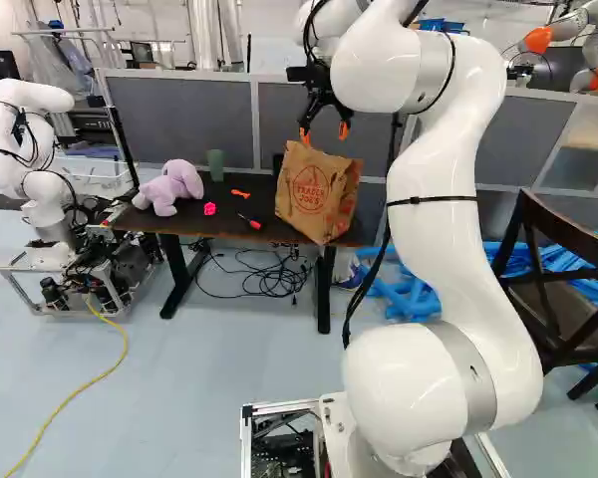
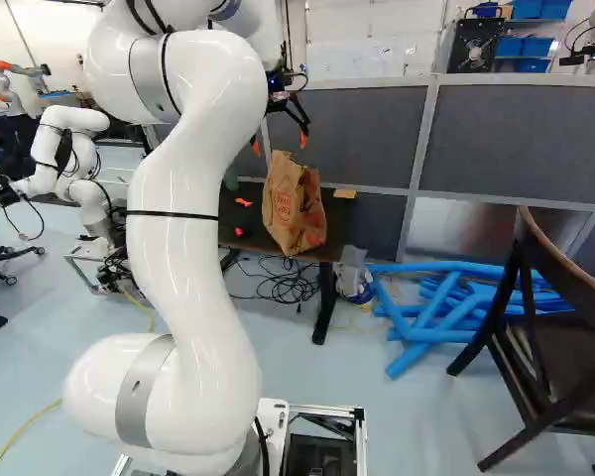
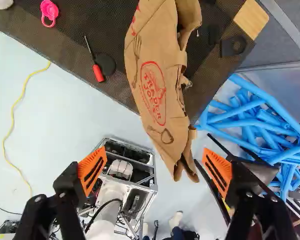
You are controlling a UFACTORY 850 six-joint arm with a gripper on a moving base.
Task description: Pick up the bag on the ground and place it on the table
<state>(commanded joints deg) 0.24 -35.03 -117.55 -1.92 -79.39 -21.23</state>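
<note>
Toy (image 1: 169, 189) at left in the left base view, then bag (image 1: 319, 194) on the tabletop (image 1: 194, 224) near its front edge, fingers (image 1: 324, 132) spread above, pinching nothing. Looks placed, only retreat left; calls for rising clear without snagging.

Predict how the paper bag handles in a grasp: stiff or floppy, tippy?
Likely floppy: the paper bag is creased and crumpled, so its walls should fold under the hand's squeeze. Probably light if empty; contents aren't visible. A sideways nudge could tip it, as it leans by the table's edge.
</note>
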